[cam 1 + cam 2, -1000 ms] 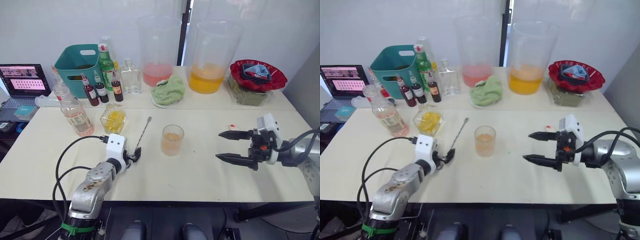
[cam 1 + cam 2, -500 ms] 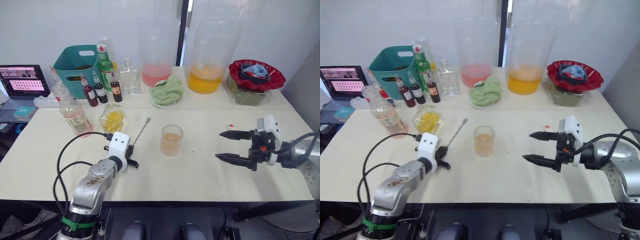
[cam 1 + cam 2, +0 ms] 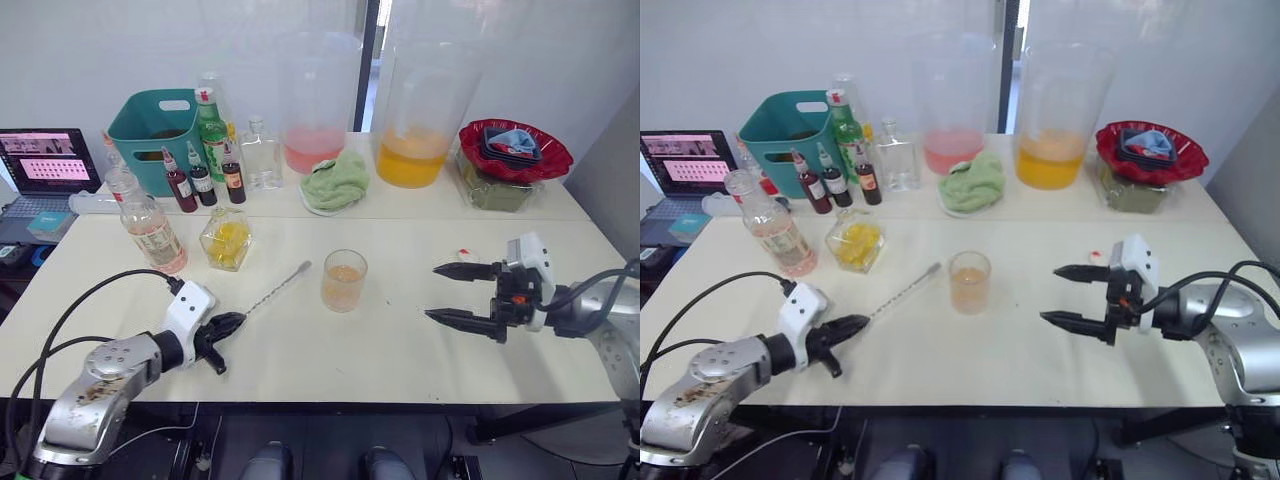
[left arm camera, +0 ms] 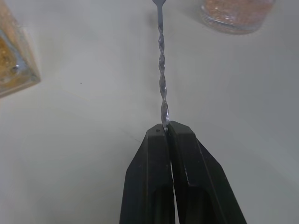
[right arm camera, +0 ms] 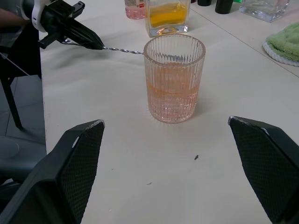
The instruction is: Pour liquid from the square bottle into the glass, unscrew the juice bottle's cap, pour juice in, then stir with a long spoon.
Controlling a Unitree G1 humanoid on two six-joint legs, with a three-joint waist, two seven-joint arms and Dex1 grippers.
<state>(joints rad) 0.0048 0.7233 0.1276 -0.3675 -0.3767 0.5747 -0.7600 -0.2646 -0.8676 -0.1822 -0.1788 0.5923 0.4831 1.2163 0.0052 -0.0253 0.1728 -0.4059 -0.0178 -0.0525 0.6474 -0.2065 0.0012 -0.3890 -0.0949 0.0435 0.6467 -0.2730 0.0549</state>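
My left gripper (image 3: pixel 228 322) is shut on the handle end of the long spoon (image 3: pixel 272 292), near the table's front left. The thin twisted shaft (image 4: pixel 161 79) runs from the closed fingertips toward the glass (image 3: pixel 344 281); its small bowl end is just left of the glass. The ribbed glass (image 5: pixel 174 79) holds a little orange-pink liquid. Behind the spoon stands the square bottle (image 3: pixel 226 240) with yellow liquid, and left of it the juice bottle (image 3: pixel 150 228) with pale pink juice. My right gripper (image 3: pixel 433 292) is open and empty, low over the table to the right of the glass.
Along the back stand a teal basket (image 3: pixel 152 135), a green bottle (image 3: pixel 211 132), small dark red bottles (image 3: pixel 203 180), a clear flask (image 3: pixel 260 155), two huge jugs (image 3: pixel 418 110), a green cloth (image 3: pixel 336 180) and a red bowl (image 3: pixel 515 150). A laptop (image 3: pixel 45 165) sits far left.
My left gripper closed on the spoon's handle and drew back toward the front left, taking the spoon with it; the spoon now points at the glass. The right gripper has stayed put.
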